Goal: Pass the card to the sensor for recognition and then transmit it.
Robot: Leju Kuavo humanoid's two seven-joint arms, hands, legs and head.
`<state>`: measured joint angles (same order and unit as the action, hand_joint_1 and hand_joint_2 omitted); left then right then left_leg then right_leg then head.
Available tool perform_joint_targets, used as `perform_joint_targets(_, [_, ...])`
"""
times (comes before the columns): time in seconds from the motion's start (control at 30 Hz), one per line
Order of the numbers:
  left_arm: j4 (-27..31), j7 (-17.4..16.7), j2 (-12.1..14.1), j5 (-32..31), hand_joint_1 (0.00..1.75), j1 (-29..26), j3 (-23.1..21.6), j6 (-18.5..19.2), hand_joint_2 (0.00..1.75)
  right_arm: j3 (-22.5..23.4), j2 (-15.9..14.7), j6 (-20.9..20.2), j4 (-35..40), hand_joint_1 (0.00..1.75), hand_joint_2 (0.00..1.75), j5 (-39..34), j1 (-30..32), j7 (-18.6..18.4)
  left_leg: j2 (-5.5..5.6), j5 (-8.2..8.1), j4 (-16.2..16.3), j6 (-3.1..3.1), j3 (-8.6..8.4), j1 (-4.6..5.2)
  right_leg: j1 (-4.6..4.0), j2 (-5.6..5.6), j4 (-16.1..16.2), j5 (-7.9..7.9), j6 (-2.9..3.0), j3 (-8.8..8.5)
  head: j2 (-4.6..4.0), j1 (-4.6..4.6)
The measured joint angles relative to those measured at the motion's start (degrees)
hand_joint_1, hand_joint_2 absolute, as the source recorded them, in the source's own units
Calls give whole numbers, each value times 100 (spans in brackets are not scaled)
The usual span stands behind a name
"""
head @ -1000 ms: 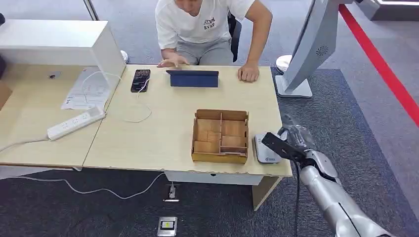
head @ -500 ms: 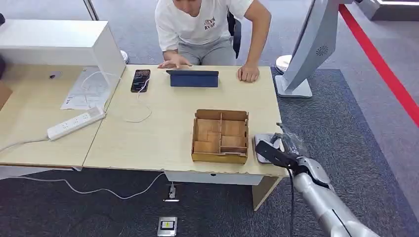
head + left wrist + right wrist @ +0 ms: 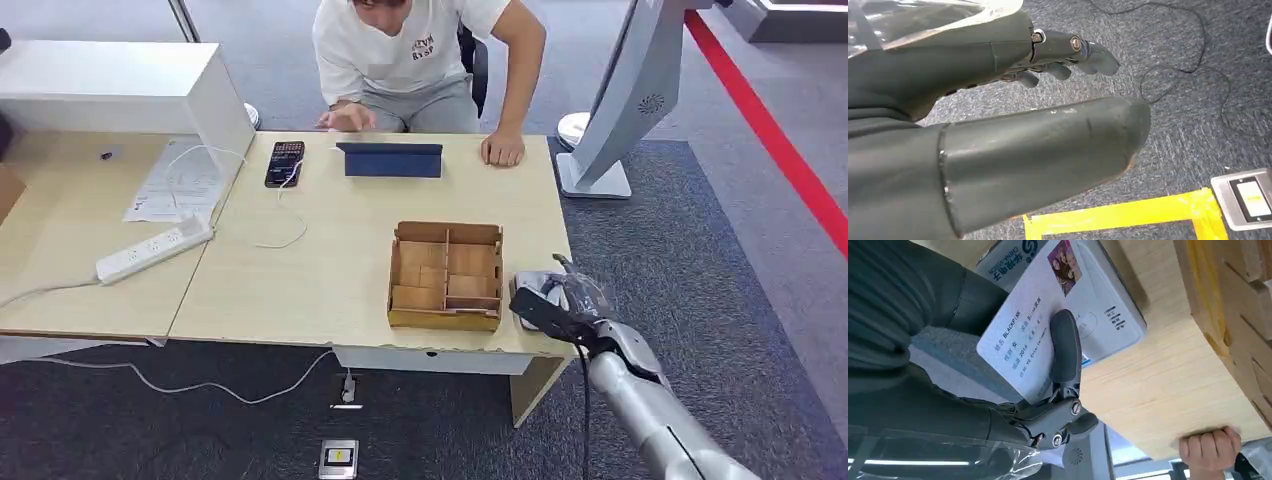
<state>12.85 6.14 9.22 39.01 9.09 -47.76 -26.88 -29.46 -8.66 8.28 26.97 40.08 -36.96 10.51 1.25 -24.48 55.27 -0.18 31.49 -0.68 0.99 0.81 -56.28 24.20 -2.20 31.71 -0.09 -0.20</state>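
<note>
Your right hand (image 3: 998, 390) pinches the card (image 3: 1035, 320) just over the sensor (image 3: 532, 300) at the desk (image 3: 330, 260) corner; if that thin grip slips, the card could slide off the sensor's edge to the floor.

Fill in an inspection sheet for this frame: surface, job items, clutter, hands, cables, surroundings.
Surface: light wooden table, a second desk abutting it on the left.
Job's things: card held over the white sensor at the table's near right corner; whether they touch cannot be told.
Clutter: partitioned wooden box, blue tablet, phone, papers, white box.
Hands: right hand grips the card, fingers across its printed face; left hand hangs above the carpet, holding nothing.
Cables: power strip; white cable from the phone; cord on the floor.
Surroundings: seated person, grey carpet, yellow floor tape.
</note>
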Motion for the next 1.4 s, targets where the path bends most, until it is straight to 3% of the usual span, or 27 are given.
perform_joint_targets(0.5, [0,105,-66,44,0,0,0,-245,0,4,-59,-77,422,175,175,-454,-10,-46,0,0,0,0,4,1,0,0,-1,-1,0,1,0,-2])
perform_joint_targets(1.4, [0,378,-142,-33,0,1,0,-332,0,127,-136,-282,1425,175,175,-409,-1648,-4,1,1,1,-1,5,0,0,0,-3,-1,1,3,0,0])
